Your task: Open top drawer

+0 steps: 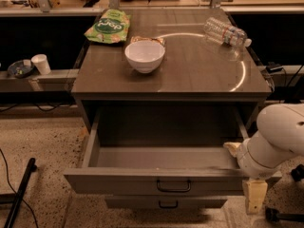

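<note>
The top drawer (142,184) of the grey cabinet stands pulled far out toward me, its deep grey box showing nothing inside. Its small black loop handle (173,186) sits centred on the front. A narrower drawer front (164,203) with a like handle shows just below it. My white arm (278,139) comes in from the right. My gripper (249,189) hangs at the drawer's right front corner, one tan finger (253,196) pointing down beside the front panel and another tan finger (232,147) showing by the drawer's right wall.
On the cabinet top (190,75) stand a white bowl (145,56), a green snack bag (109,26) and a clear plastic bottle (227,32) lying on its side. A white cup (41,63) sits on a ledge at left. A black pole (19,194) lies on the floor.
</note>
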Tool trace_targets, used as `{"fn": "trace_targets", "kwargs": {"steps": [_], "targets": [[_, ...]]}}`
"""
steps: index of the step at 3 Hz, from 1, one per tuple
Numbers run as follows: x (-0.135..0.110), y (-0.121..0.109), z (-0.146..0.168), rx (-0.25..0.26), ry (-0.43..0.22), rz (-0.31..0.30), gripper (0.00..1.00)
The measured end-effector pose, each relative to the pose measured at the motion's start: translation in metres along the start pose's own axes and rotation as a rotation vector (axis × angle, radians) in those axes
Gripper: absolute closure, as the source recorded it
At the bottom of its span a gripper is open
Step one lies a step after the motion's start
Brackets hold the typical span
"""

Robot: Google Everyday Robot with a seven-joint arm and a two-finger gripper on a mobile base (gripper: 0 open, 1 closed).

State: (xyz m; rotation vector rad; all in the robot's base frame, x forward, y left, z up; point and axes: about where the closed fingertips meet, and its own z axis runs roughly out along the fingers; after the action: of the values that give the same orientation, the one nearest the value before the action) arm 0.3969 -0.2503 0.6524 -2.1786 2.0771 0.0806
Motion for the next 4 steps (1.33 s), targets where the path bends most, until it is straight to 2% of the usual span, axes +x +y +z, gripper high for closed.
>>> {"fn": "trace_targets", "kwargs": {"steps": [1,2,3,4], "targets": [[-0.001,0.022,-0.005,-0.002,0.011,0.022,0.00],[-0.006,0.040,-0.013,-0.003,0.013,0.024,0.16],[-0.008,0.051,-0.016,-0.014,0.012,0.031,0.39],[-0.009,0.058,-0.017,-0.021,0.010,0.034,0.45]]}}
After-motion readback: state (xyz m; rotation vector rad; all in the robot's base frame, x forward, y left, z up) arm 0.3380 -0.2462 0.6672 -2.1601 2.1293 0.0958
